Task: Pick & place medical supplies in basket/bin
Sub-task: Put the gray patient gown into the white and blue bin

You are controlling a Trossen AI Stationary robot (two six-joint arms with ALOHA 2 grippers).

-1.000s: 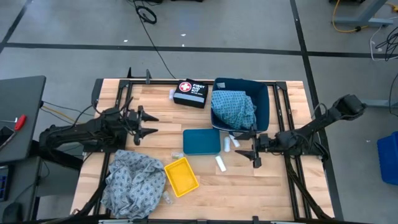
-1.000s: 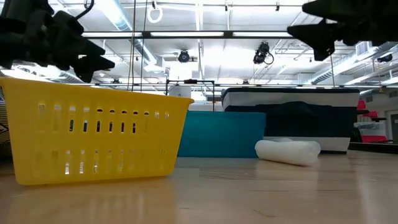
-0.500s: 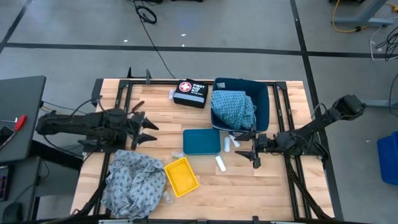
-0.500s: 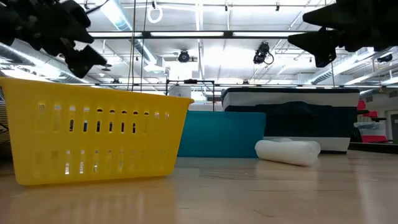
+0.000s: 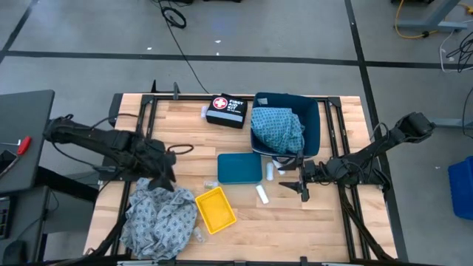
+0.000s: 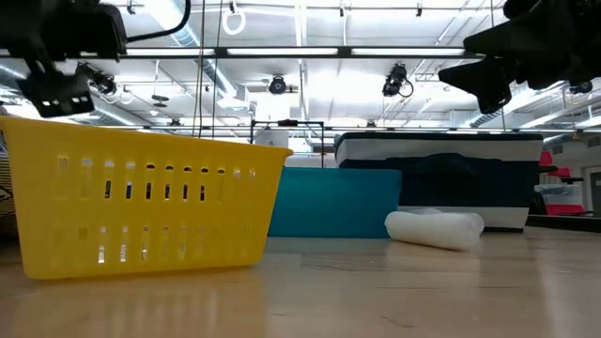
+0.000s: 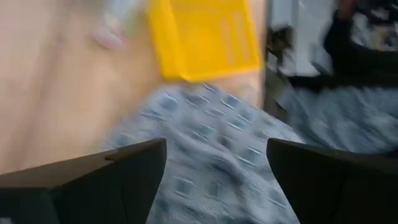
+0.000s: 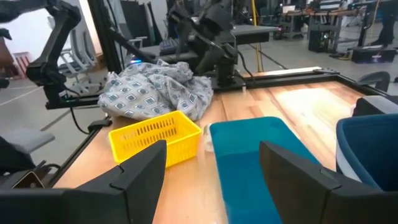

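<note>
The grey speckled cloth (image 5: 157, 216) lies crumpled at the table's near left. My left gripper (image 5: 160, 179) is open and points down over the cloth's far edge; in the left wrist view the cloth (image 7: 214, 155) fills the gap between the fingers. The blue-green cloth (image 5: 277, 130) is piled in the dark blue bin (image 5: 314, 122). White rolls lie on the table (image 5: 262, 193) and beside the bin (image 5: 271, 171). My right gripper (image 5: 300, 182) is open and hovers near the rolls, touching nothing. A clear packet (image 5: 209, 182) lies by the teal lid. My left gripper comes at the far edge of the grey cloth (image 7: 205, 134) from above with its fingers spread on either side of the fabric. I cannot tell whether the fingertips touch it. The cloth lies slack on the table.
A yellow basket (image 5: 215, 208) stands next to the grey cloth, a teal lid (image 5: 239, 168) at mid-table, a black first aid kit (image 5: 226, 111) at the far edge. Bare wood shows at the near right. The low view shows the basket (image 6: 141, 207) and a roll (image 6: 434, 228).
My left gripper has swung from pointing toward the table's right to tipping downward, and has moved toward the near edge, onto the far edge of the grey cloth. The right gripper has sunk a little and the objects have kept still.
</note>
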